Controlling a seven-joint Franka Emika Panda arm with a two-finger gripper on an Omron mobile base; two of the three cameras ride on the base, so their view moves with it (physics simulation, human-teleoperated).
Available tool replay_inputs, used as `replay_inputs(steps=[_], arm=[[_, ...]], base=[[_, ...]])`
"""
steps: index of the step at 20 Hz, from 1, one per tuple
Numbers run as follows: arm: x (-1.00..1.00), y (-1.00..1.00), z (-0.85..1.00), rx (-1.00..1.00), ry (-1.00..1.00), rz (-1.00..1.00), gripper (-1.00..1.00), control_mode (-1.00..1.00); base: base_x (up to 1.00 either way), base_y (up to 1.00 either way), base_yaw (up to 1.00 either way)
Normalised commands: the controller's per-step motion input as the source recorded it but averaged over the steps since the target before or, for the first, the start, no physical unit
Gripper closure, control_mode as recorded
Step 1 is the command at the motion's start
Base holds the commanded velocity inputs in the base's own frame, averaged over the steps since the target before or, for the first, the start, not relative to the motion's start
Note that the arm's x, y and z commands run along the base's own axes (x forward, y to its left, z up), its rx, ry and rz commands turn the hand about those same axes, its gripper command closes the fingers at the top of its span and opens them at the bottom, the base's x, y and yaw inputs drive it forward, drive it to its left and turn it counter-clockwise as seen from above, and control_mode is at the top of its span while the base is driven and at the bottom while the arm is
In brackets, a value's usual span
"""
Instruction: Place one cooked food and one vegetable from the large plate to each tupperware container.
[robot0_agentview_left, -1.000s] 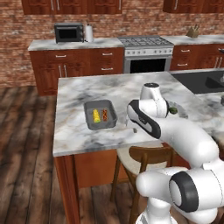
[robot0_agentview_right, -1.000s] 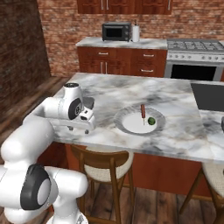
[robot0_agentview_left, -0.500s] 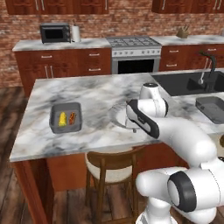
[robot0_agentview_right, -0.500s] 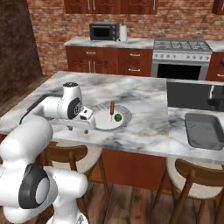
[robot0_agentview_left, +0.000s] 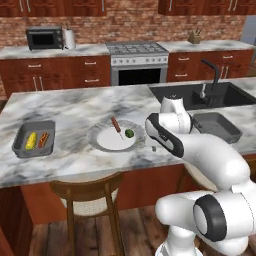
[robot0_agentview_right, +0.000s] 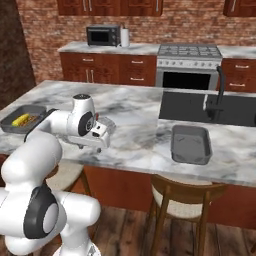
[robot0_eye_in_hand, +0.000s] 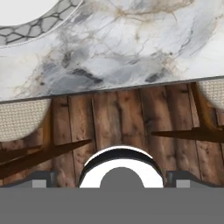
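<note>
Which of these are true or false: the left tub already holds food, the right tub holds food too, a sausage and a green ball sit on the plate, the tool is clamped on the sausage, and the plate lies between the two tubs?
1. The left tupperware container already holds food: true.
2. The right tupperware container holds food: false, it is bare inside.
3. The cooked food and a small green ball lie on the large plate: true.
4. The tool is clamped on the sausage: false, it is open and holds nothing.
5. The plate lies between the two tubs: true.
</note>
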Motion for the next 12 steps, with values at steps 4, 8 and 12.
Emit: replay_inputs(steps=[4, 8, 12], arm=[[0.0, 0.0, 0.0, 0.0, 0.0, 0.0, -1.0, 1.0], [0.0, 0.0, 0.0, 0.0, 0.0, 0.0, -1.0, 1.0], [0.0, 0.0, 0.0, 0.0, 0.0, 0.0, -1.0, 1.0]], base=[[0.14, -0.31, -0.31], [0.19, -0.42, -0.37], [0.27, -0.4, -0.37]])
